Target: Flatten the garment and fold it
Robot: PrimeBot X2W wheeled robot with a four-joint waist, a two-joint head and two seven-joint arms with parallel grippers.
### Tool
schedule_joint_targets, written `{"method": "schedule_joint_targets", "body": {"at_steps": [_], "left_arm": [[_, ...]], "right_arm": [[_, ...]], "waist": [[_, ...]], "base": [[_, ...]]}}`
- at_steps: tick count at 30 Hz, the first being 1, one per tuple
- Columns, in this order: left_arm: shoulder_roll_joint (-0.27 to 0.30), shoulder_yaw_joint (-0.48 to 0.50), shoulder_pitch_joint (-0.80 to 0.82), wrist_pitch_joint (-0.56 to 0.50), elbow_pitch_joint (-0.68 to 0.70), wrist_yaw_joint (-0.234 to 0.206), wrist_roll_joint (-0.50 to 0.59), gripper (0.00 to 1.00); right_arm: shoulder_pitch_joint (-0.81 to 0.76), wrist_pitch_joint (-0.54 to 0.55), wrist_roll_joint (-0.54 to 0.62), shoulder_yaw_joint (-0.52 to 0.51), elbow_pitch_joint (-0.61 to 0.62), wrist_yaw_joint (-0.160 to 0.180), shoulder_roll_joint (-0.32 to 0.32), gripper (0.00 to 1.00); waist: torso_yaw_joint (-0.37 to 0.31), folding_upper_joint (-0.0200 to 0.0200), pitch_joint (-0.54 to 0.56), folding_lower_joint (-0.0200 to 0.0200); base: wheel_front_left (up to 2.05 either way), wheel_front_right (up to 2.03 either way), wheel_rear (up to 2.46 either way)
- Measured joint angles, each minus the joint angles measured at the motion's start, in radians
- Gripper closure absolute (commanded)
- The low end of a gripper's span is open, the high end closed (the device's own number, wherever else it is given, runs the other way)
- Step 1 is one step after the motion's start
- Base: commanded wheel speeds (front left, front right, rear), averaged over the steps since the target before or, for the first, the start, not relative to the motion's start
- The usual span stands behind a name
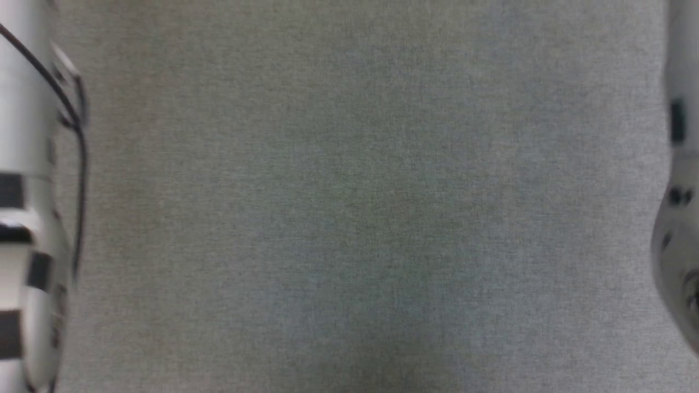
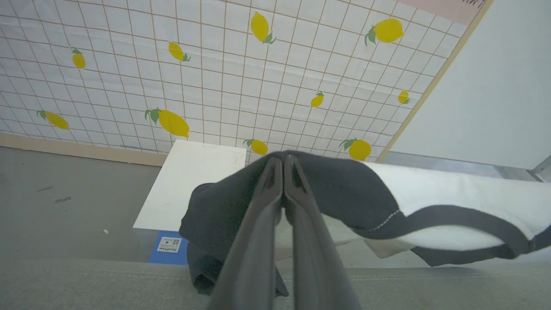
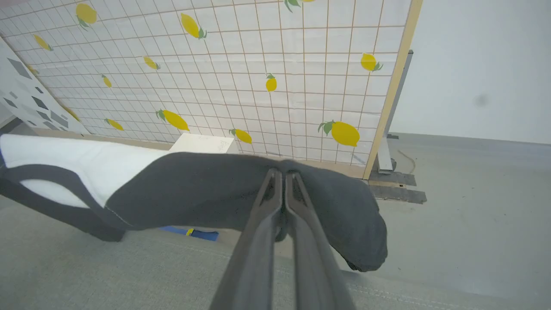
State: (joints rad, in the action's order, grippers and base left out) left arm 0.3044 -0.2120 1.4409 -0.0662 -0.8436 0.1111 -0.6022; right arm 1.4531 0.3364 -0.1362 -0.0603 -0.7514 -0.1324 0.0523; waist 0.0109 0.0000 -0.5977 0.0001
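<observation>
The left gripper (image 2: 283, 157) has its two long dark fingers pressed tight together, and it pinches the garment (image 2: 430, 189) at the top of one black sleeve (image 2: 344, 189). The right gripper (image 3: 283, 173) is pressed tight together too, and it pinches the other black sleeve (image 3: 193, 193). The garment is up in the air, held between the two grippers, above the far edge of the grey worktop (image 2: 86, 284). Its white middle part stretches across from one gripper to the other, with a dark band curving along its lower edge. By the left gripper, the loose end of the sleeve hangs down in a soft bunch in front of the worktop; you cannot tell if it touches. By the right gripper, the sleeve end droops down past the worktop's far edge. In the head view, the worktop is plain grey cloth, a bit blurry, with a pale arm (image 1: 24, 164) at the left edge and another pale arm (image 1: 680, 218) at the right edge. A thin black cable (image 1: 79, 164) runs along the left arm. Behind the garment stands a wall with yellow lemons (image 3: 301, 86) and thin lines making squares. A white box (image 2: 193, 172) sits on the grey floor (image 3: 473, 193) near that wall, with a blue patch (image 2: 168, 246) low on its side.
</observation>
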Motion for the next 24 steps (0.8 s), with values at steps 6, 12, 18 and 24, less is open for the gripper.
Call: {"method": "schedule_joint_targets", "body": {"at_steps": [6,12,18,24], "left_arm": [[-0.043,-0.054,-0.216,0.029,-0.021,0.012,-0.051,1.00],[-0.088,-0.095,-0.523,0.050,0.049,0.012,-0.142,1.00],[-0.107,-0.091,-0.832,0.040,0.140,0.010,-0.227,1.00],[-0.097,-0.078,-1.141,-0.030,0.322,-0.056,-0.295,1.00]], "right_arm": [[-0.264,-0.028,-0.134,0.078,0.024,0.000,0.046,1.00],[-0.577,-0.035,-0.294,0.121,0.134,0.000,0.091,1.00],[-0.901,-0.017,-0.393,0.096,0.284,0.000,0.104,1.00],[-1.213,0.030,-0.425,0.004,0.466,0.000,0.072,1.00]], "waist": [[0.014,0.0000,0.089,0.0000],[0.029,0.0000,0.229,-0.0003],[0.044,0.0001,0.375,-0.0002],[0.056,0.0000,0.521,-0.0003]], "base": [[0.00,0.00,0.00],[0.00,0.00,0.00],[0.00,0.00,0.00],[0.00,0.00,0.00]]}}
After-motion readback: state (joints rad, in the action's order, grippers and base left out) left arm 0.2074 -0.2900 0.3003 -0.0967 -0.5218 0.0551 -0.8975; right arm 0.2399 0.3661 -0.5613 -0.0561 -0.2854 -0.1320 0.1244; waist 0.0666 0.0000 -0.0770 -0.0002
